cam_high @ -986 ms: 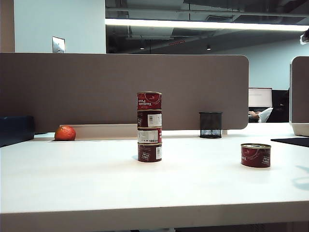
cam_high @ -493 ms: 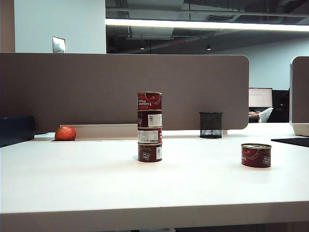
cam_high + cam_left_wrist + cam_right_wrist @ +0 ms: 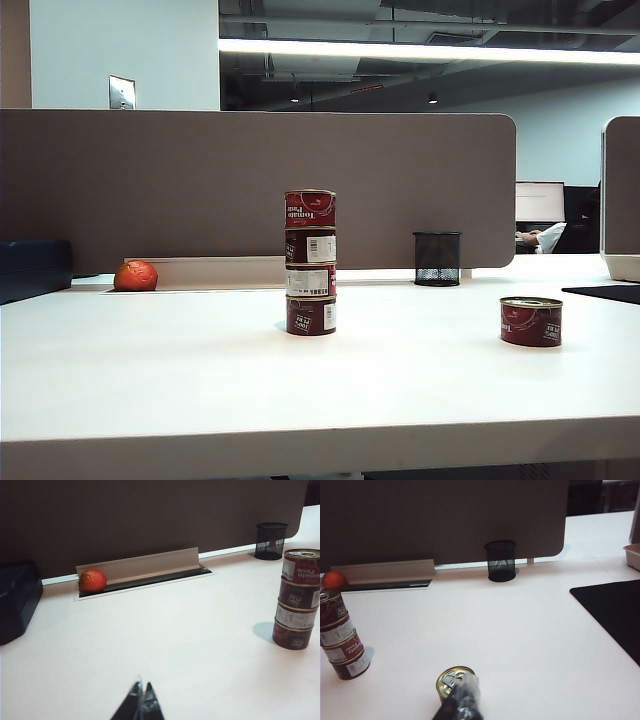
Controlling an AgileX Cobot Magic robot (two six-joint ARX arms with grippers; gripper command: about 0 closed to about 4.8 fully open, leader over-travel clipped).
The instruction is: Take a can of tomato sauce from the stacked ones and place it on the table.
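The right pincer (image 3: 461, 700), fingers together and empty, hangs over the can of tomato sauce (image 3: 454, 681); the left pincer (image 3: 141, 702) is likewise closed.

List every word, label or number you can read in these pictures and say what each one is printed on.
"Tomato Paste": on the top can of the stack, printed upside down; seen partly as "omato Paste" in the left wrist view.
"Paste": on a lower can of the stack, right wrist view.
White barcode panels on the stacked cans: too small to read.
Lone can on the table: lettering too blurred to read.
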